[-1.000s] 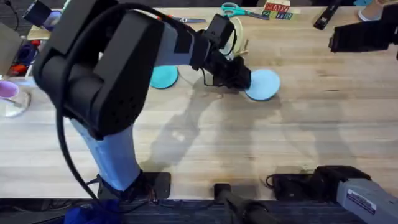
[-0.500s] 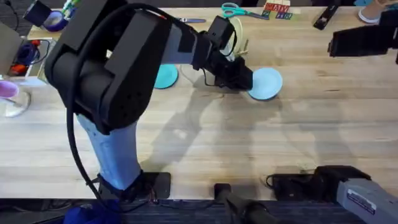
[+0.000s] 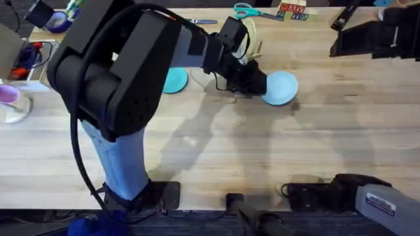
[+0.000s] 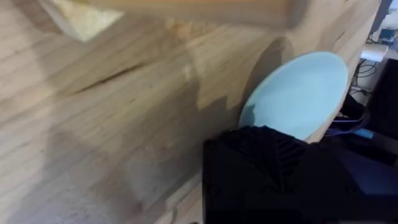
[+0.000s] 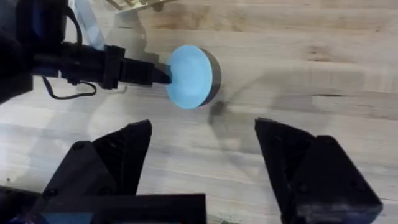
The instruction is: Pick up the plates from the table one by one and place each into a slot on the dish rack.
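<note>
The pale blue plate [image 3: 280, 88] sits right of the table's [image 3: 216, 151] far middle, its edge raised off the wood and casting a shadow. My left gripper [image 3: 261, 82] reaches across and is shut on its left rim; the left wrist view shows the plate [image 4: 300, 93] just past a black finger [image 4: 273, 174]. The teal plate [image 3: 174, 80] lies flat farther left, partly behind the left arm. Just behind the gripper stands the dish rack [image 3: 254, 44] with a cream plate in it. High above, my right gripper [image 5: 202, 127] hangs open, looking down on the pale blue plate [image 5: 189, 76].
Scissors [image 3: 247, 10] and coloured blocks [image 3: 292, 11] lie along the far edge. A purple cup [image 3: 8, 96] and clutter occupy the left side. The right arm shows as a dark shape [image 3: 374, 36] at the far right. Bare wood spreads across the near half.
The pale blue plate has shifted slightly to the right with the left gripper on it. The right arm's dark shape has slid leftward at the far right.
</note>
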Controlling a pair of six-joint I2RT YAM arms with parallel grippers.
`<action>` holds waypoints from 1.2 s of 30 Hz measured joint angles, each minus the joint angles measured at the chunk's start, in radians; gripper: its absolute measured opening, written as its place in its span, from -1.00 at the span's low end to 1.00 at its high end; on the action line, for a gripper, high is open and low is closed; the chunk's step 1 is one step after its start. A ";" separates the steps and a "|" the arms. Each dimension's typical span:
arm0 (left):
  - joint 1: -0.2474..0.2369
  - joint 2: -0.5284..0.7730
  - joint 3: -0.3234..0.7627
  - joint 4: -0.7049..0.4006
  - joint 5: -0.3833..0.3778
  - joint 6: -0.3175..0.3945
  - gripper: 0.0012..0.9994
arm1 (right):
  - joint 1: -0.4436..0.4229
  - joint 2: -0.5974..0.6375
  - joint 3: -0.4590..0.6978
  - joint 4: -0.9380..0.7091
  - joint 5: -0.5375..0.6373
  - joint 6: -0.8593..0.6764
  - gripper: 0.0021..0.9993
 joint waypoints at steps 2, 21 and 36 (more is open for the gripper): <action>0.000 0.000 0.000 0.000 0.000 0.000 -0.92 | -0.037 0.015 0.000 -0.003 -0.040 -0.016 0.99; 0.000 0.000 0.000 0.000 0.000 0.000 -0.92 | -0.116 0.098 -0.446 0.352 -0.324 -0.043 0.99; 0.000 0.000 0.000 0.000 0.000 0.000 -0.92 | -0.116 0.369 -0.447 0.553 -0.407 -0.066 0.99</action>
